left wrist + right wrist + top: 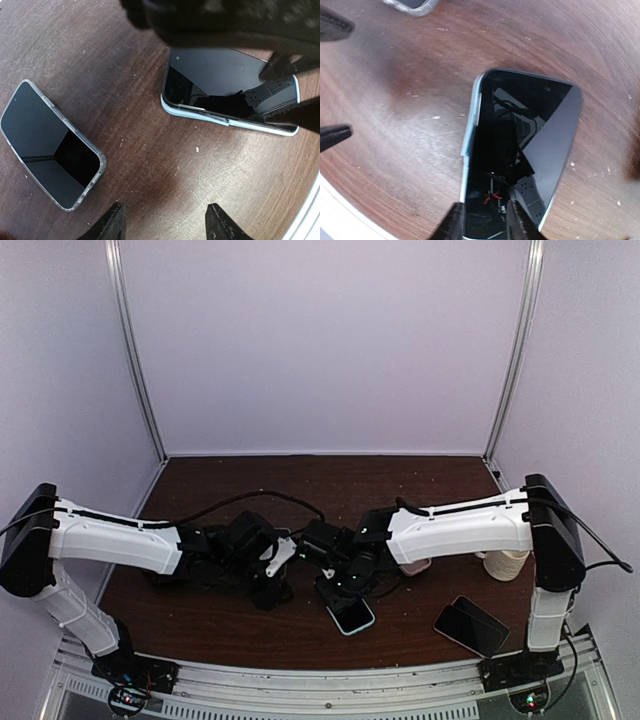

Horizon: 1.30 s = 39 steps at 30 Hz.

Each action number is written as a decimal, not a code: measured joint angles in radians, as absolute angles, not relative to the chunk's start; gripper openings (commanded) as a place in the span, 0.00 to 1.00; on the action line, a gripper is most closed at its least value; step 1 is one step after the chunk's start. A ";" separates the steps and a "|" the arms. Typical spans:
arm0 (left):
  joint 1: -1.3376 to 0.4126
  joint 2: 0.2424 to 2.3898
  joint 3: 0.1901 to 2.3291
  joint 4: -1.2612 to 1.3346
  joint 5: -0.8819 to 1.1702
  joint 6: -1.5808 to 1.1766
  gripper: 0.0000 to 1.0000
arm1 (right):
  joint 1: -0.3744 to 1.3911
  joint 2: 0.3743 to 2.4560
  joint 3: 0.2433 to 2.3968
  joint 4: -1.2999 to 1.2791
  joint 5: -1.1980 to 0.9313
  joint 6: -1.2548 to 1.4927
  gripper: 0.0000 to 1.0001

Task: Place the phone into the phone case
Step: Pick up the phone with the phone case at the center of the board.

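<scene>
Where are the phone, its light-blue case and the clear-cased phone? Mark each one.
phone (530,130), right wrist view, middle of its dark screen.
light-blue case (467,150), right wrist view, its left side rim.
clear-cased phone (50,145), left wrist view, middle of its screen.

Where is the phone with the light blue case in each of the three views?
Top external: the phone lies low, near the centre.
Left wrist: upper right.
Right wrist: centre.
Shared landmark: the table's pale near edge, at the bottom in top external, bottom right in left wrist, bottom left in right wrist.
</scene>
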<state>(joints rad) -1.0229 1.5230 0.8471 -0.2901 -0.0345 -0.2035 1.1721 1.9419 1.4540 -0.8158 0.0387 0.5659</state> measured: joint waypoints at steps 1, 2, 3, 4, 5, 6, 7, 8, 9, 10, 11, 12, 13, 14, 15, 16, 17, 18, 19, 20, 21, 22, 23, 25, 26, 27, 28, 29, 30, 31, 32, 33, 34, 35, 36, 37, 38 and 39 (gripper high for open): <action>-1.023 1.522 0.847 -0.290 -0.037 -0.203 0.58 | 1.172 1.942 1.454 -0.808 0.030 0.570 0.26; -1.023 1.522 0.847 -0.291 -0.039 -0.204 0.58 | 1.172 1.942 1.452 -0.797 0.024 0.571 0.24; -1.023 1.519 0.847 -0.291 -0.043 -0.203 0.58 | 1.172 1.942 1.449 -0.784 0.017 0.575 0.21; -1.023 1.516 0.847 -0.291 -0.047 -0.204 0.58 | 1.171 1.942 1.443 -0.770 0.005 0.578 0.19; -1.023 1.512 0.847 -0.290 -0.051 -0.204 0.58 | 1.170 1.942 1.434 -0.757 -0.003 0.582 0.17; -1.023 1.509 0.847 -0.290 -0.055 -0.204 0.58 | 1.168 1.942 1.417 -0.739 -0.015 0.590 0.15; -1.023 1.507 0.847 -0.290 -0.059 -0.204 0.58 | 1.166 1.942 1.402 -0.727 -0.026 0.596 0.14; -1.023 1.505 0.847 -0.290 -0.064 -0.204 0.58 | 1.164 1.942 1.378 -0.707 -0.040 0.606 0.10; -1.023 1.503 0.847 -0.290 -0.067 -0.204 0.58 | 1.164 1.942 1.362 -0.698 -0.050 0.611 0.09; -1.023 1.503 0.847 -0.290 -0.069 -0.204 0.58 | 1.163 1.942 1.344 -0.683 -0.060 0.618 0.08; -1.023 1.503 0.847 -0.290 -0.071 -0.204 0.58 | 1.161 1.941 1.333 -0.670 -0.071 0.631 0.08; -1.023 1.503 0.847 -0.291 -0.072 -0.204 0.58 | 1.160 1.939 1.327 -0.655 -0.078 0.639 0.07; -1.023 1.503 0.847 -0.291 -0.075 -0.204 0.58 | 1.160 1.937 1.319 -0.637 -0.083 0.648 0.07; -1.023 1.503 0.847 -0.290 -0.075 -0.204 0.58 | 1.160 1.935 1.310 -0.624 -0.089 0.657 0.06; -1.023 1.503 0.847 -0.290 -0.076 -0.204 0.58 | 1.160 1.931 1.301 -0.609 -0.094 0.664 0.06; -1.022 1.503 0.847 -0.291 -0.076 -0.204 0.58 | 1.160 1.928 1.293 -0.600 -0.097 0.672 0.06; -1.022 1.503 0.847 -0.290 -0.077 -0.204 0.58 | 1.160 1.927 1.291 -0.597 -0.102 0.679 0.06; -1.022 1.503 0.847 -0.290 -0.078 -0.204 0.58 | 1.160 1.927 1.291 -0.596 -0.104 0.682 0.07; -1.022 1.503 0.847 -0.290 -0.079 -0.204 0.58 | 1.160 1.927 1.291 -0.597 -0.105 0.683 0.11; -1.022 1.503 0.847 -0.290 -0.080 -0.204 0.58 | 1.161 1.927 1.294 -0.598 -0.106 0.682 0.16; -1.022 1.503 0.847 -0.290 -0.081 -0.204 0.58 | 1.161 1.926 1.299 -0.605 -0.106 0.679 0.27; -1.022 1.503 0.847 -0.291 -0.083 -0.204 0.58 | 1.161 1.925 1.303 -0.614 -0.105 0.674 0.43; -1.022 1.503 0.847 -0.290 -0.083 -0.204 0.58 | 1.161 1.922 1.306 -0.624 -0.102 0.675 0.59; -1.022 1.503 0.847 -0.291 -0.084 -0.204 0.58 | 1.161 1.915 1.318 -0.659 -0.083 0.666 0.95; -1.022 1.503 0.847 -0.291 -0.085 -0.204 0.58 | 1.160 1.909 1.326 -0.682 -0.064 0.660 0.99; -1.022 1.502 0.847 -0.291 -0.086 -0.205 0.58 | 1.160 1.900 1.335 -0.705 -0.041 0.657 0.99; -1.022 1.502 0.847 -0.291 -0.087 -0.205 0.58 | 1.160 1.888 1.341 -0.722 -0.016 0.655 1.00; -1.022 1.501 0.847 -0.291 -0.088 -0.204 0.58 | 1.160 1.881 1.346 -0.736 0.005 0.654 0.99; -1.022 1.499 0.847 -0.291 -0.089 -0.205 0.58 | 1.159 1.871 1.352 -0.755 0.028 0.654 1.00; -1.022 1.497 0.846 -0.291 -0.090 -0.205 0.58 | 1.158 1.864 1.357 -0.770 0.050 0.655 0.99; -1.022 1.496 0.846 -0.290 -0.090 -0.205 0.59 | 1.156 1.860 1.359 -0.782 0.064 0.657 0.99; -1.022 1.496 0.846 -0.290 -0.091 -0.205 0.59 | 1.153 1.860 1.364 -0.796 0.075 0.658 0.99; -1.021 1.496 0.846 -0.290 -0.091 -0.205 0.59 | 1.149 1.861 1.364 -0.804 0.080 0.658 0.99; -1.020 1.496 0.846 -0.291 -0.090 -0.205 0.59 | 1.147 1.865 1.364 -0.810 0.081 0.658 1.00; -1.020 1.496 0.846 -0.291 -0.090 -0.205 0.59 | 1.145 1.871 1.365 -0.815 0.080 0.658 1.00; -1.020 1.496 0.846 -0.291 -0.090 -0.205 0.59 | 1.145 1.877 1.365 -0.817 0.078 0.658 1.00; -1.018 1.496 0.846 -0.291 -0.090 -0.206 0.59 | 1.143 1.887 1.368 -0.818 0.075 0.658 0.99; -1.017 1.496 0.846 -0.291 -0.090 -0.207 0.59 | 1.142 1.898 1.370 -0.818 0.069 0.657 0.99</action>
